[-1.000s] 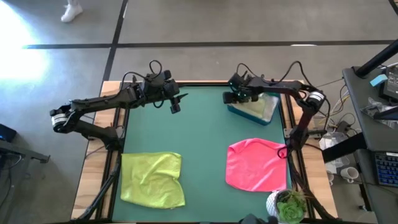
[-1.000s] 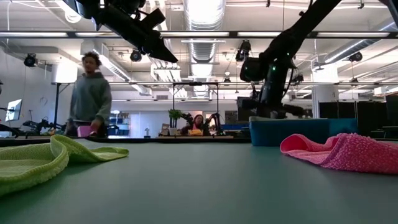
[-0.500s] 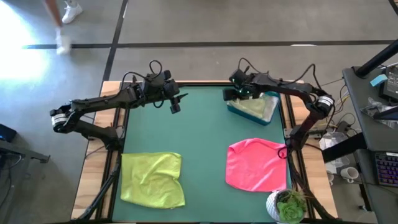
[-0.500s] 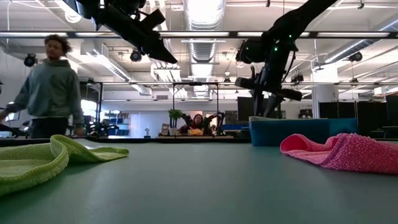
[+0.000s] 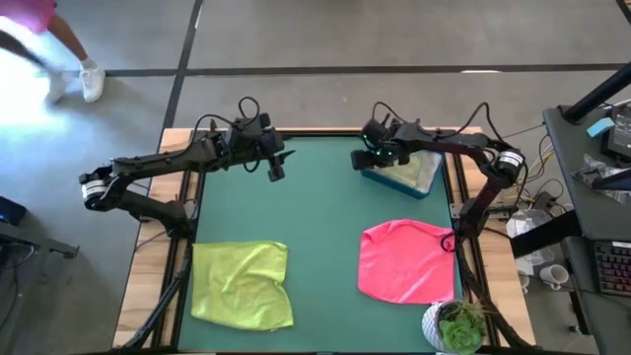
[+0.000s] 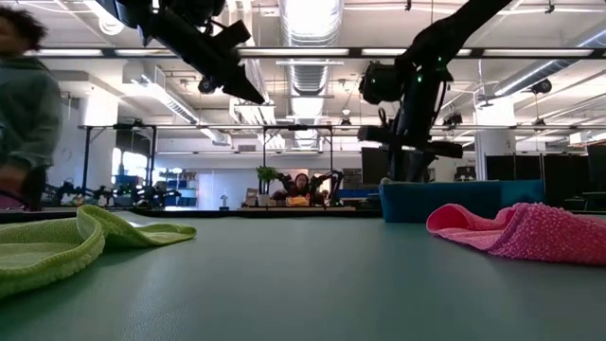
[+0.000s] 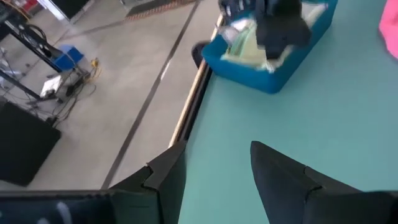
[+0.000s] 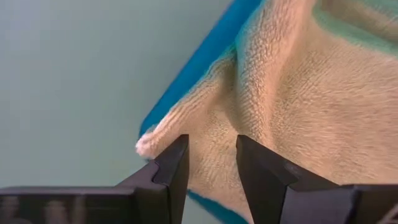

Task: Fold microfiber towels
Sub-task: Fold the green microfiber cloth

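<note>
A lime green towel (image 5: 242, 284) lies crumpled at the table's near left and also shows in the low view (image 6: 57, 246). A hot pink towel (image 5: 406, 261) lies crumpled at the near right. A pale towel (image 8: 292, 93) lies in the blue bin (image 5: 426, 185) at the far right, one corner (image 8: 146, 144) over the bin's rim. My right gripper (image 8: 211, 155) is open just above the pale towel at the bin's left end (image 5: 370, 158); whether it touches the towel I cannot tell. My left gripper (image 5: 276, 168) is open and empty, high over the far left of the table.
Bare green table (image 5: 325, 227) lies between the two crumpled towels and the bin. A potted plant (image 5: 455, 325) stands at the near right corner. A person (image 6: 19, 104) moves in the room beyond the table.
My right gripper has risen above the bin. The towels have stayed where they were. The person behind the table has walked off to the left.
</note>
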